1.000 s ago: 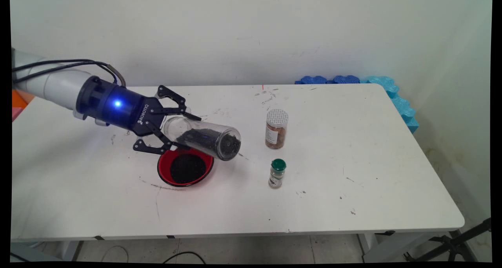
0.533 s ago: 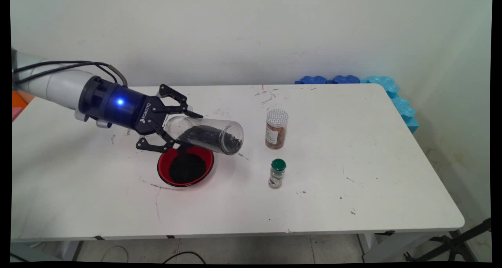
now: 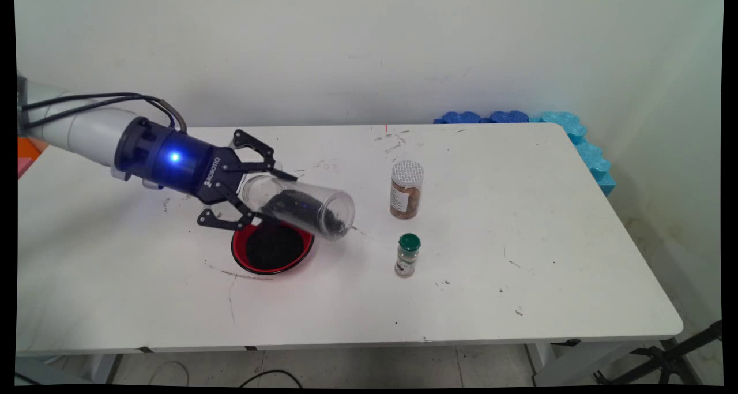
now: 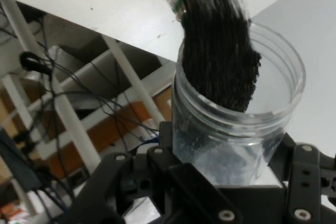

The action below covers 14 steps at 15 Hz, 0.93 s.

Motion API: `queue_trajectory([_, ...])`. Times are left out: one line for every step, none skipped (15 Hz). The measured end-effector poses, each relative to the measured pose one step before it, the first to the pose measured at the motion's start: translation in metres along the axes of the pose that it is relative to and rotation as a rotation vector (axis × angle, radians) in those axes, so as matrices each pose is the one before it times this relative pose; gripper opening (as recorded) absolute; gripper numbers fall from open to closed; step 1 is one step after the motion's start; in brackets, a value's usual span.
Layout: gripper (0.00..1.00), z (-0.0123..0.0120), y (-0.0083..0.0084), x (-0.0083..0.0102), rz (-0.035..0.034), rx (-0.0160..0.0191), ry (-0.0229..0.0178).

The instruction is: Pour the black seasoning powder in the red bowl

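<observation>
Gripper (image 3: pixel 253 195) holds a clear jar (image 3: pixel 300 205) lying nearly on its side in the air, fingers (image 3: pixel 245 212) clamped on the jar near its open mouth. In the main view the jar's closed end points toward the right edge of the surface and dips slightly; the mouth sits over the far-left rim of a red bowl (image 3: pixel 239 254).

Dark grains lie along the jar's lower wall. The bowl already holds a dark heap, so pouring appears to be the step in hand.

Judgement: any further pouring calls for keeping the mouth over the bowl.

A brown spice jar (image 3: pixel 406 190) and a green-capped bottle (image 3: pixel 407 255) stand upright, well apart toward the right.
</observation>
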Motion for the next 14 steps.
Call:
queue_trajectory([0.0,0.00008,-0.00111,0.00134,0.03705,0.01065,0.00052])
queue_trajectory([0.0,0.00008,-0.00074,0.00097,0.03052,0.00692,0.00098])
queue_trajectory([0.0,0.00016,-0.00073,0.00118,0.03493,0.00751,0.00185])
queue_trajectory([0.0,0.00028,-0.00058,0.0013,0.03838,0.0078,0.00269])
queue_trajectory([0.0,0.00022,-0.00026,0.00093,0.02868,0.00531,0.0021])
queue_trajectory([0.0,0.00028,-0.00028,0.00089,0.0273,0.00528,0.00193])
queue_trajectory([0.0,0.00039,-0.00023,0.00114,0.03362,0.00579,0.00277])
queue_trajectory([0.0,0.00038,-0.00015,0.00112,0.03894,0.00644,0.0024])
queue_trajectory([0.0,0.00044,-0.00007,0.00109,0.04118,0.00703,0.00146])
queue_trajectory([0.0,0.00024,-0.00007,0.00111,0.037,0.00645,0.00113])
queue_trajectory([0.0,0.00017,0.00033,0.00123,0.04511,0.00618,0.0022])
queue_trajectory([0.0,0.00026,0.00072,0.00125,0.04585,0.00535,0.00264])
queue_trajectory([0.0,0.00019,0.00108,0.00128,0.03941,0.00321,0.00303])
queue_trajectory([0.0,0.00025,0.00156,0.00175,0.04591,0.0036,0.00482])
